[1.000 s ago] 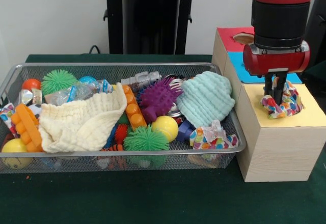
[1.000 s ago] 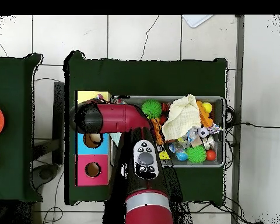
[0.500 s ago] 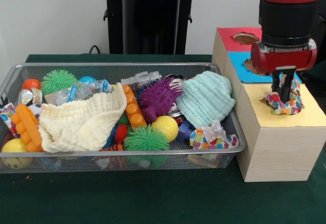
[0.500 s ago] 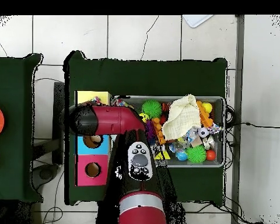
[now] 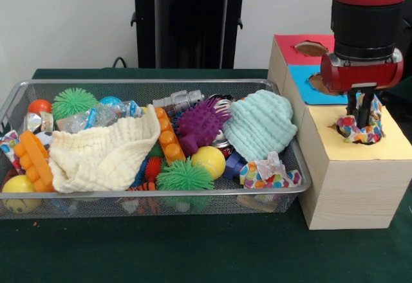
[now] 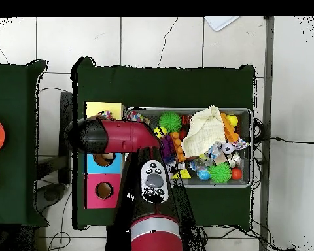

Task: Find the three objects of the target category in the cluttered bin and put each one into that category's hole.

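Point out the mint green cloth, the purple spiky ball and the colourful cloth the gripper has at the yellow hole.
mint green cloth [image 5: 260, 123], front view, middle of its ribbed top.
purple spiky ball [image 5: 199, 126], front view, centre of its body.
colourful cloth [image 5: 360, 132], front view, bunched part below the fingers.

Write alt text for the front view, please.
The gripper holds a multicoloured cloth at the hole in the wooden box's yellow section. Beside it, a wire bin holds cloths, spiky balls and other toys.

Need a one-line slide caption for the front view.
Sawyer gripper holds a multicoloured patterned cloth at the hole in the wooden box's yellow top, beside the cluttered wire mesh bin.
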